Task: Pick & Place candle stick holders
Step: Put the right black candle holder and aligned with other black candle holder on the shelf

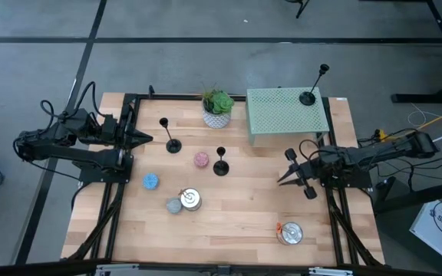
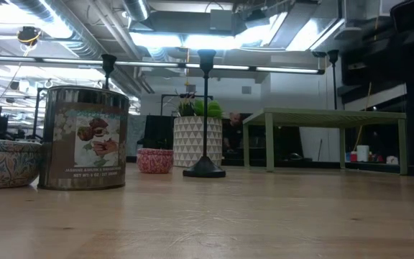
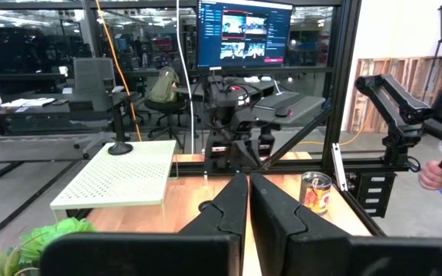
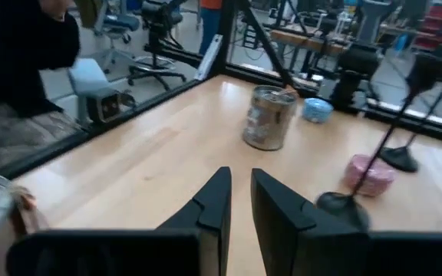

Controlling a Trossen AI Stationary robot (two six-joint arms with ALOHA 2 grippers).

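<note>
Three black candle stick holders show in the high view. One [image 1: 173, 145] stands on its round base left of centre. A second [image 1: 221, 168] stands mid-table beside a pink candle [image 1: 201, 159]. The third [image 1: 307, 98] stands on the green perforated rack [image 1: 286, 115] at the far right. My right gripper [image 1: 281, 181] hovers near the table's right edge, pointing left and toward the front; only a narrow slit shows between its fingers, and nothing is in it. My left gripper [image 1: 147, 139] waits shut at the left edge.
A potted plant [image 1: 218, 109] stands at the far middle. A blue candle [image 1: 151, 181], a grey candle [image 1: 174, 205] and a silver tin [image 1: 191, 199] sit near the left centre. A printed tin [image 1: 291, 232] stands near the front right. A person [image 4: 21, 46] is beside the table.
</note>
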